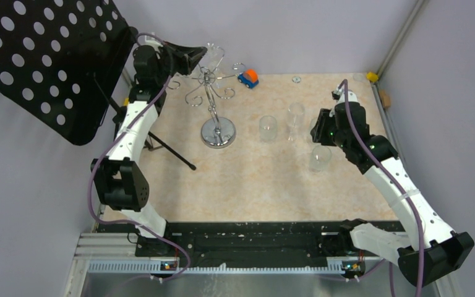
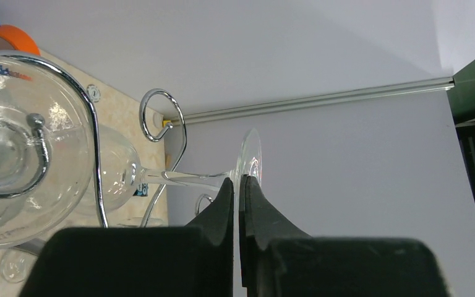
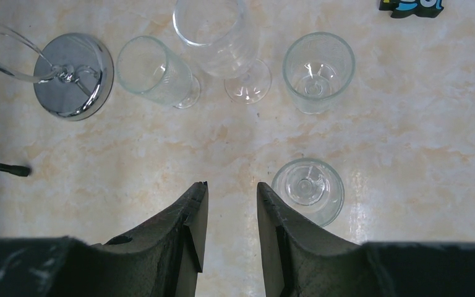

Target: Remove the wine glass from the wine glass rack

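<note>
The chrome wine glass rack (image 1: 218, 132) stands at the back left of the table, its curled arms (image 2: 161, 117) close to my left wrist camera. A clear wine glass (image 2: 116, 175) hangs upside down among those arms, and its stem crosses a wire. My left gripper (image 2: 240, 180) is shut on the thin round foot (image 2: 252, 154) of that glass, high beside the rack top (image 1: 193, 59). A second glass bowl (image 2: 9, 148) looms at the left behind a rack wire. My right gripper (image 3: 232, 185) hangs open over the table (image 1: 319, 127), holding nothing.
Several glasses stand on the table right of the rack: a tumbler (image 3: 156, 71), a stemmed glass (image 3: 219, 31) and two more (image 3: 318, 71) (image 3: 308, 189). A toy car (image 1: 248, 78) sits at the back. The black perforated music stand (image 1: 49, 62) rises at the left, one tripod leg (image 1: 173, 151) on the table.
</note>
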